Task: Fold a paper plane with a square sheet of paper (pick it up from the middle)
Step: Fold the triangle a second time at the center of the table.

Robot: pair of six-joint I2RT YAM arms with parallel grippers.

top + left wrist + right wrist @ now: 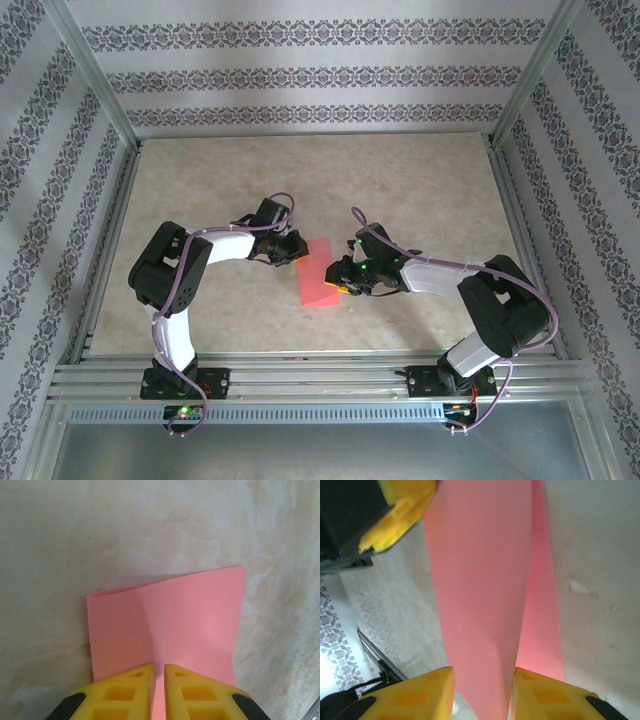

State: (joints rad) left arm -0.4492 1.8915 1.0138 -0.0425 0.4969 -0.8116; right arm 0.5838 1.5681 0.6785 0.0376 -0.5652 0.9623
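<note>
Thin salmon-pink square sheet of paper [320, 272] is sitting mid-table, doubled over on itself, and two layers are showing at its far edge in the left wrist view [170, 625]. It is running as a long pink band in the right wrist view [480, 580].

Left gripper [292, 250] is over the sheet, not yet pinching it. Its yellow fingers [132, 690] are nearly pressed together, with a thin strip of pink showing between them [159, 667].

Right gripper [350, 278] is coming at the sheet from the opposite side. Its jaws are standing apart [482, 672] and straddling the folded paper, with a sliver of tabletop showing between one finger [410, 695] and the sheet. Contact on the other side is unclear.

Beige marbled tabletop [420, 190] is lying under everything, grey-patterned wallpaper walls [300, 75] are enclosing it, and an aluminium rail [320, 375] is carrying both arm bases.
</note>
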